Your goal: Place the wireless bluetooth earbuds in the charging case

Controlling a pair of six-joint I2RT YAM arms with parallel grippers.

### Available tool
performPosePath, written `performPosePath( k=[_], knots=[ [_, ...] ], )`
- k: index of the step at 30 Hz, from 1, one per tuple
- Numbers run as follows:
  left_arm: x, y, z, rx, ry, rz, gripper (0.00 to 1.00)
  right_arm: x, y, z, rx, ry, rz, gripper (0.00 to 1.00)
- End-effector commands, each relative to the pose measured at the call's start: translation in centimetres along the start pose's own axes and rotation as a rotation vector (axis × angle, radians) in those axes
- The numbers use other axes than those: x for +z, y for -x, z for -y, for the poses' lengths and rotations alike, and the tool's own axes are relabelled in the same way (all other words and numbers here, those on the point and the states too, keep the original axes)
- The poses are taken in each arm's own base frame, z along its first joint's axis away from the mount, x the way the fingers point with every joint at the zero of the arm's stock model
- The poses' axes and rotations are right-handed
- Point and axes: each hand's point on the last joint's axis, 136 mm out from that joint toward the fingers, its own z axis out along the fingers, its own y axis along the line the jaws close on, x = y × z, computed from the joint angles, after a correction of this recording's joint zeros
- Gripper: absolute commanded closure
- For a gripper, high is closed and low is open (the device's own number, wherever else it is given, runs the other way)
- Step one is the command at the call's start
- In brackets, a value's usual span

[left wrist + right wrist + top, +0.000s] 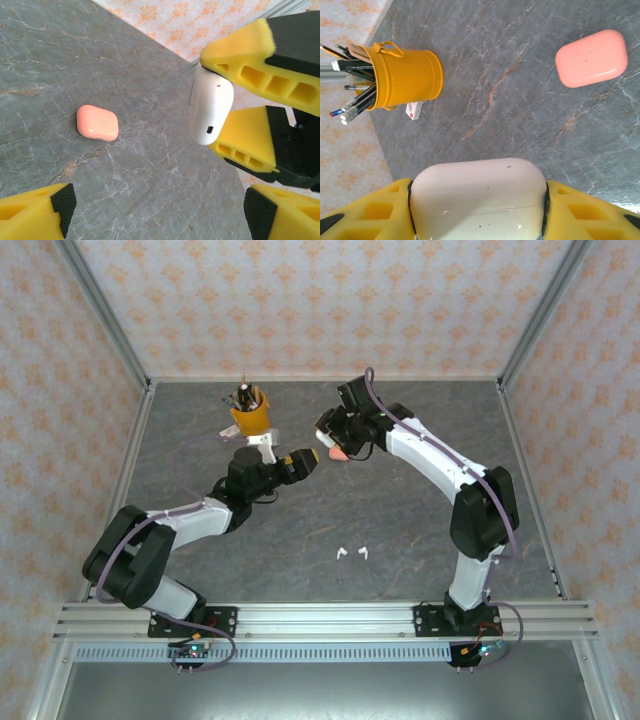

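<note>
Top looks down; both wrists (close) share pink case [97,123].

A yellow bucket [250,421] of pens [350,100] stands upright toward 11 o'clock on the grey marbled table [420,540]. A small white-and-red block [413,110] lies just beside it. Patterned walls [300,300] ring the table.

You see the white case [477,200] cut off at the bottom edge. The white earbuds [341,553] are too small for you to tell how they lie.
</note>
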Motion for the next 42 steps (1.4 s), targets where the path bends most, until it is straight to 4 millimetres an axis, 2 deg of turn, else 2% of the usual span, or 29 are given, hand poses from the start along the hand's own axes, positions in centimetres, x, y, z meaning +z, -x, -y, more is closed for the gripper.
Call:
performPosePath(
  k=[1, 14, 19, 30, 42],
  knots=[
    [0.9, 2.5, 2.5, 0.015, -0.067, 0.087, 0.13, -0.4, 0.4, -1.4, 0.032, 0.053, 0.000, 0.47],
    [3.4, 3.2, 3.2, 0.022, -0.069, 0.101, 0.18, -0.4, -0.1, -1.6, 0.044, 0.072, -0.029, 0.47],
    [4.1, 3.7, 3.4, 0.025, -0.071, 0.105, 0.24, -0.4, -0.3, -1.6, 0.046, 0.076, -0.034, 0.48],
    [4.4, 3.9, 3.5, 0.028, -0.069, 0.108, 0.47, -0.6, -0.4, -1.5, 0.043, 0.082, -0.040, 0.48],
    [5.0, 4.3, 3.9, 0.014, -0.092, 0.116, 0.66, -0.8, -0.8, -1.8, 0.059, 0.111, -0.059, 0.48]
  ],
)
